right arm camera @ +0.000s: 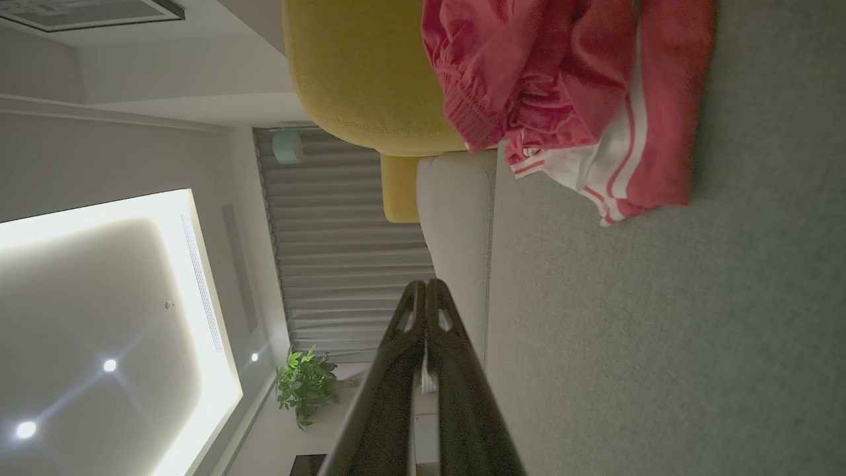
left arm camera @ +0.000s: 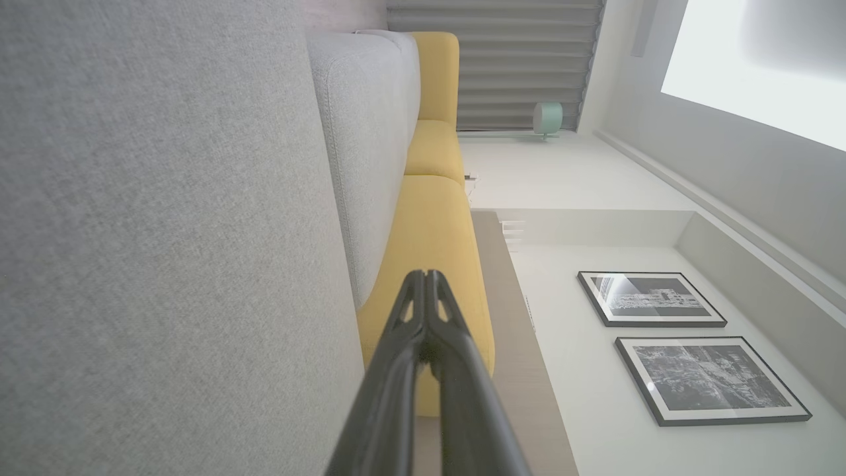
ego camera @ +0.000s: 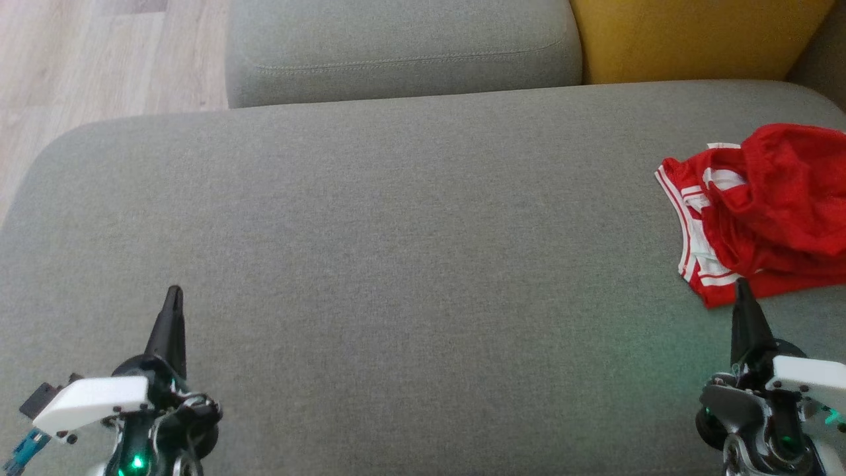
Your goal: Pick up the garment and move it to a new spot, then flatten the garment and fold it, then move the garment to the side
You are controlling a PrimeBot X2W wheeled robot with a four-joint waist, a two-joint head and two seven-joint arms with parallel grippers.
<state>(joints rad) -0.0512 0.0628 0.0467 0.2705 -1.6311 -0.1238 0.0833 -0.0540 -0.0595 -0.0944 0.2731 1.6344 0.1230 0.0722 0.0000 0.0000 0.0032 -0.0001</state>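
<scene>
The left gripper [ego camera: 174, 294] hangs over the near left part of the grey seat cushion [ego camera: 410, 251], well apart from the garment. Its two dark fingers are pressed together and hold nothing. Near the cushion's right end, the right gripper [ego camera: 741, 285] is likewise closed and empty. The garment [ego camera: 767, 205], red shorts with white stripes, lies crumpled at the cushion's right edge, just beyond that gripper's tip. The right wrist view shows bare cushion between them.
</scene>
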